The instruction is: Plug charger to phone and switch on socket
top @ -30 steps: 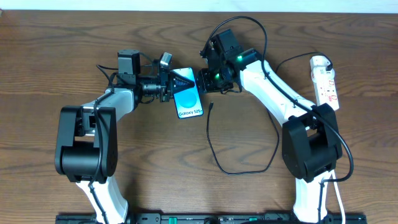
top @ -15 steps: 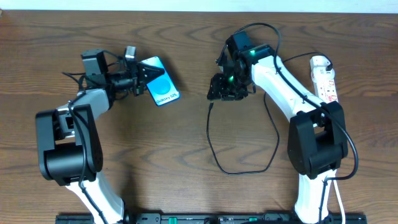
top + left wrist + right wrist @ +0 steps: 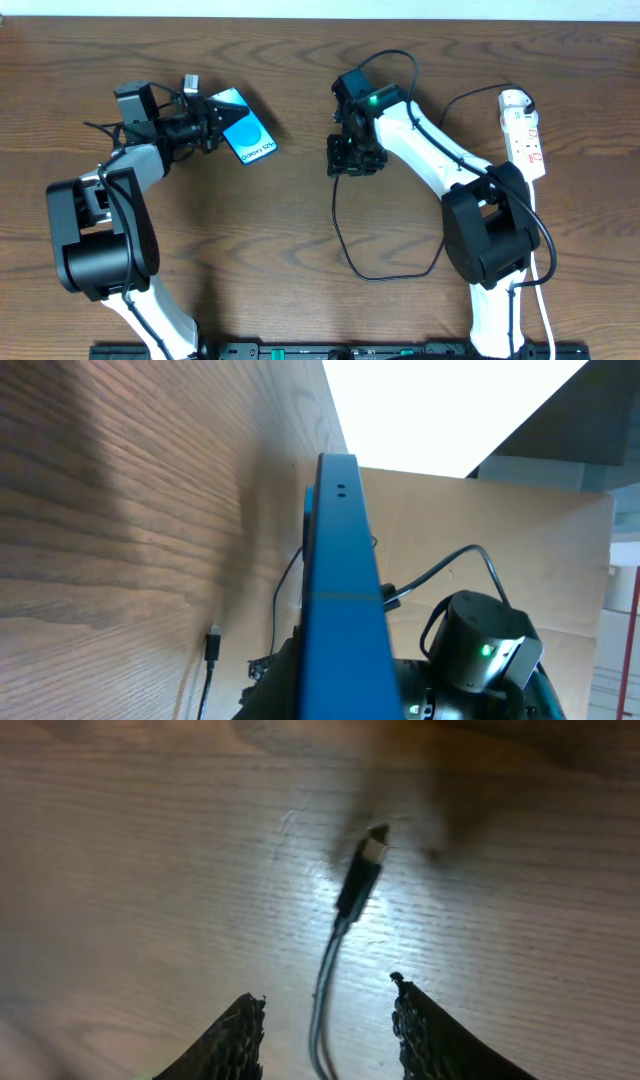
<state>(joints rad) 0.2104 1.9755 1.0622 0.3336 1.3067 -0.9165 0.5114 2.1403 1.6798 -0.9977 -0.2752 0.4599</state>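
The phone (image 3: 248,139), blue screen up and tilted, is held at its left end by my left gripper (image 3: 213,130), which is shut on it. In the left wrist view the phone (image 3: 343,590) shows edge-on, above the table. The charger is a thin black cable (image 3: 340,235) looping across the middle of the table. Its plug tip (image 3: 364,872) lies flat on the wood. My right gripper (image 3: 352,162) hovers over that end, open, its fingers (image 3: 237,1032) on either side of the cable without touching it. The white socket (image 3: 526,132) lies at the far right.
The socket's white cord (image 3: 545,300) runs down the right side past the right arm's base. The charger's loop reaches toward the front middle (image 3: 385,275). From the left wrist, the plug tip (image 3: 213,645) and the right arm (image 3: 480,650) show beyond the phone.
My left gripper has carried the phone to the left and away from the right gripper. My right gripper has come down and slightly left over the cable's plug end.
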